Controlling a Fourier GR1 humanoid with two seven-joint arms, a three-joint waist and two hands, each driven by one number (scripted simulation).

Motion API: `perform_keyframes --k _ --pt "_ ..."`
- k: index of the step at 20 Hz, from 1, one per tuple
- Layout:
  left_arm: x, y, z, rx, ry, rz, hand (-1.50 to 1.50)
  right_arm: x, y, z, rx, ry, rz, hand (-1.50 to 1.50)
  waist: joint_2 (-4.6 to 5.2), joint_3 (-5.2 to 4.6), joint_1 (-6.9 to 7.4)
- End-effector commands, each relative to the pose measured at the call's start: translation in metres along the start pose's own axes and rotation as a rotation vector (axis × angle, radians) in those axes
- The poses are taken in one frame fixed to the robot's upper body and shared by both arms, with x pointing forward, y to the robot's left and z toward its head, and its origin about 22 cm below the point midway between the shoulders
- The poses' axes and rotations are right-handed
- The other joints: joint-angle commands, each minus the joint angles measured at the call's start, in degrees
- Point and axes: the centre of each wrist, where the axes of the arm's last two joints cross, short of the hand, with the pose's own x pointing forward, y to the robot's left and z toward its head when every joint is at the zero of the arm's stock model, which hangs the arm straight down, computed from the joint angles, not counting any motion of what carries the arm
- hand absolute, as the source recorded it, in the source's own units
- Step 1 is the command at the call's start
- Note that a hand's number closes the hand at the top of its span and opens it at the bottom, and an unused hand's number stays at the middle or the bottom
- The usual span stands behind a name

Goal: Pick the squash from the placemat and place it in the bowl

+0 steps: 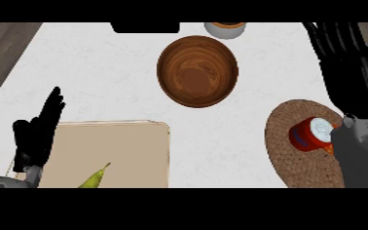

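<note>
Left hand (37, 131): matte black throughout, slender fingers, thicker blocky palm section, seen at view's left edge. Grey wrist segment joined beneath it, lighter metallic tone, small pale highlight noted at junction. Right forearm (350, 151): plain grey, smooth rounded casing, small knob-like bump at top end, seen at view's right edge. Right hand itself black, seen at top right corner. No cables, screws or markings discernible on either limb.
</note>
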Motion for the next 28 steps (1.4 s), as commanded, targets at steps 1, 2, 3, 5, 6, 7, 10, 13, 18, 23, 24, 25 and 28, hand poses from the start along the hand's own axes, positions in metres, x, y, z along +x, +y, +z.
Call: perform_keyframes --k 1,2,3,5,6,7,10,13,18,23,24,25,28 --pt "0.006 -0.008 0.005 -0.023 -0.055 0.041 0.00 -0.001 -0.020 0.013 0.062 0.095 0.050 1.50 1.23 0.06 -0.30" --pt "0.017 -0.014 0.003 -0.043 -0.084 0.049 0.00 -0.023 -0.018 0.040 0.153 0.180 0.075 1.50 1.16 0.11 -0.79" --pt "0.026 -0.031 0.001 -0.059 -0.138 0.079 0.00 -0.034 -0.018 0.055 0.222 0.266 0.110 1.50 1.17 0.12 -1.66" --pt "0.041 -0.042 -0.004 -0.099 -0.210 0.132 0.00 -0.049 -0.045 0.079 0.330 0.467 0.190 1.50 1.53 0.11 -2.72" --pt "0.053 -0.052 -0.003 -0.129 -0.241 0.159 0.00 -0.064 -0.049 0.099 0.385 0.552 0.209 1.50 1.72 0.24 -2.93" --pt "0.036 -0.044 0.001 -0.124 -0.169 0.135 0.00 0.007 -0.066 0.044 0.339 0.327 0.726 1.50 0.08 -1.27 -4.67" --pt "0.044 -0.061 0.007 -0.181 -0.186 0.187 0.00 -0.064 -0.092 0.132 -0.146 0.287 0.454 -1.50 1.29 0.50 -4.26" --pt "0.058 -0.073 0.000 -0.195 -0.212 0.201 0.00 -0.080 -0.101 0.174 -0.201 0.141 0.261 -1.50 1.33 0.40 -3.43" --pt "0.070 -0.075 0.010 -0.218 -0.216 0.194 0.00 -0.066 -0.136 0.218 -0.193 0.015 0.405 -1.50 1.18 0.15 -0.90" --pt "0.049 -0.090 -0.006 -0.215 -0.206 0.209 0.00 -0.001 -0.143 0.180 -0.229 0.129 0.599 -1.50 1.35 -0.05 -1.22" --pt "0.049 -0.090 0.002 -0.202 -0.203 0.192 0.00 0.000 -0.143 0.179 -0.236 0.160 0.603 -1.50 1.29 0.00 -0.75" --pt "0.059 -0.080 -0.006 -0.214 -0.195 0.205 0.00 0.020 -0.151 0.171 -0.211 0.190 0.613 -1.50 1.27 -0.02 -0.86" --pt "0.054 -0.091 0.005 -0.237 -0.221 0.188 0.00 0.020 -0.142 0.156 -0.174 0.282 0.605 -1.50 1.31 0.00 -0.43"
